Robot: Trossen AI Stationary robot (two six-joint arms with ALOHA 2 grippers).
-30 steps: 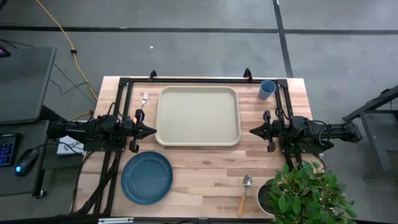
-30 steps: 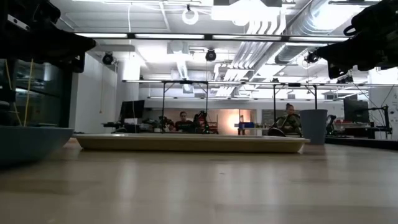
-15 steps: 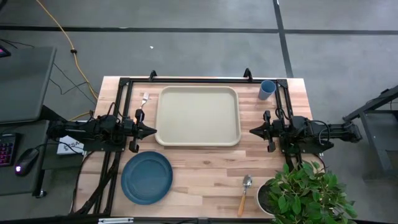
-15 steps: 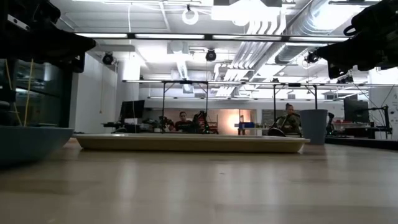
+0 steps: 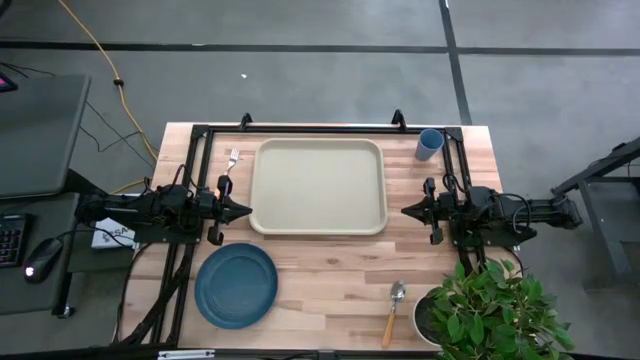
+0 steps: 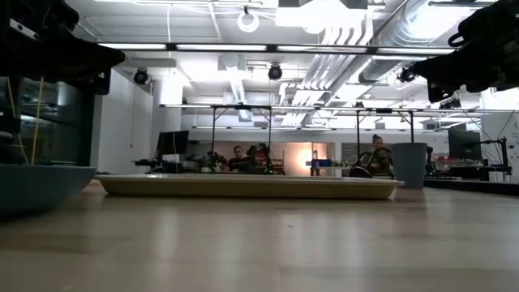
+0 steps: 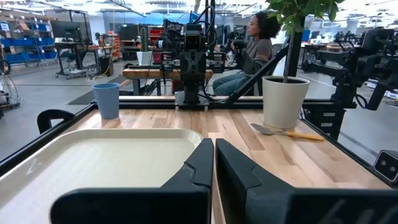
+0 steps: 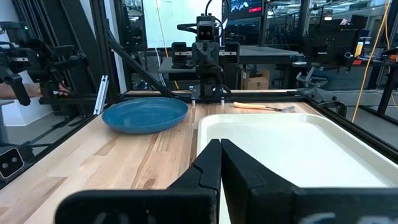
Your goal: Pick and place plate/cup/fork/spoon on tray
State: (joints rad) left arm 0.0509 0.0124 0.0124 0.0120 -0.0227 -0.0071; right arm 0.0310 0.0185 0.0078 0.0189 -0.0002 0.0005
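The cream tray (image 5: 318, 186) lies at the table's middle far part. The dark blue plate (image 5: 236, 285) lies flat near the front left. The light blue cup (image 5: 430, 144) stands at the far right. The fork (image 5: 231, 160) lies left of the tray. The spoon (image 5: 394, 309) lies near the front right. My left gripper (image 5: 248, 209) is shut and empty, above the table just left of the tray. My right gripper (image 5: 404, 210) is shut and empty, just right of the tray. The fingers also show shut in the wrist views, the left (image 7: 214, 163) and the right (image 8: 220, 163).
A potted plant (image 5: 487, 312) stands at the front right corner, close to the spoon. A black frame (image 5: 195, 140) runs along the table's far and side edges. People sit in the room beyond the table (image 6: 377, 156).
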